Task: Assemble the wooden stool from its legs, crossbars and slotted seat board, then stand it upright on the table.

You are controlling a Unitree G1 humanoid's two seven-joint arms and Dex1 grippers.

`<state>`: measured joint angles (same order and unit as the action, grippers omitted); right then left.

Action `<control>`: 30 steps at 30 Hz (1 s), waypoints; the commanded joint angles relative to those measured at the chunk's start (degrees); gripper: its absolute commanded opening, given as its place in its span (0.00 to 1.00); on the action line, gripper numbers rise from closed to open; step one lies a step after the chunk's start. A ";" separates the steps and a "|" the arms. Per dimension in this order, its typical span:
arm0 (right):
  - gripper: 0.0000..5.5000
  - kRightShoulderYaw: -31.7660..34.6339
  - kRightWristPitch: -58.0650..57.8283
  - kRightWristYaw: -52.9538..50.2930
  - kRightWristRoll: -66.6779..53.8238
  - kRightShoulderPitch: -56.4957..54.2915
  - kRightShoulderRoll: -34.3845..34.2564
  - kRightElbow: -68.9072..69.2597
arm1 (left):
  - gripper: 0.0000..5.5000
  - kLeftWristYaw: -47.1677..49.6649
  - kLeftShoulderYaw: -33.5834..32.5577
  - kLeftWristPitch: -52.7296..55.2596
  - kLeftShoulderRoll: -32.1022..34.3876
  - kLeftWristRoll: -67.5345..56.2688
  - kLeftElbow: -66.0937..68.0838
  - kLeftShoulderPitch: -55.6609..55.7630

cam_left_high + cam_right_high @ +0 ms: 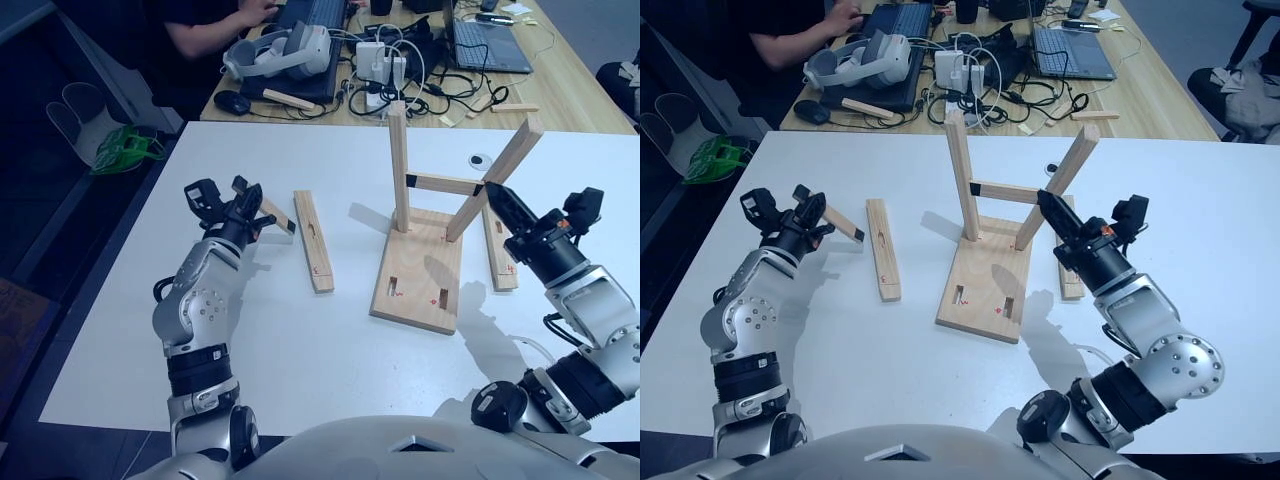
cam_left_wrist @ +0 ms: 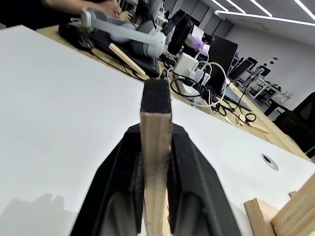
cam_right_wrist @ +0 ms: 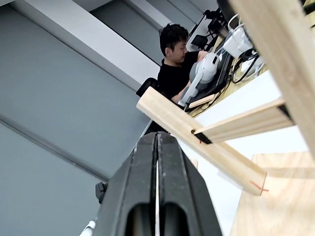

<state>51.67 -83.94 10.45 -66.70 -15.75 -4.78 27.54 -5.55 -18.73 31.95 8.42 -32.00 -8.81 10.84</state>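
Two legs (image 1: 400, 170) in seat board (image 1: 418, 292); left gripper (image 1: 256, 219) clamps crossbar (image 1: 281, 221) — right gripper (image 1: 497, 197) closed.

Slotted seat board (image 1: 420, 285) flat; upright leg (image 1: 399, 165) and leaning leg (image 1: 497, 178) on it, crossbar (image 1: 447, 184) between; second crossbar (image 1: 277, 217) at left.

Seat board (image 1: 418, 285) flat mid-table (image 1: 300, 350). On its far end stand the straight leg (image 1: 399, 165) left and the leaning leg (image 1: 514, 150) right, joining crossbar (image 1: 445, 184) between. Left of the board lies a loose leg (image 1: 313, 253); further left, my left gripper (image 1: 256, 216) clamps a short crossbar (image 1: 278, 220). Right of the board lies another leg (image 1: 503, 272), under my right gripper (image 1: 497, 197).
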 commanded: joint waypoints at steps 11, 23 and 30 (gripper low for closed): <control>0.00 -13.04 12.62 -7.95 -13.82 7.66 7.56 -3.25 | 0.07 16.70 -5.26 6.73 -9.93 -9.21 -1.91 2.65; 0.00 -22.36 23.70 -11.00 -21.90 11.90 14.62 -5.15 | 0.07 17.77 -3.57 9.06 -10.26 -11.66 -0.41 3.40; 0.00 -26.21 28.58 -11.45 -25.00 13.63 17.79 -5.16 | 0.07 18.21 -2.84 7.61 -9.86 -8.92 2.30 4.57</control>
<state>26.67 -56.76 -0.13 -90.28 -2.51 11.83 22.48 12.10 -21.76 40.17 -2.16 -42.07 -7.71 14.18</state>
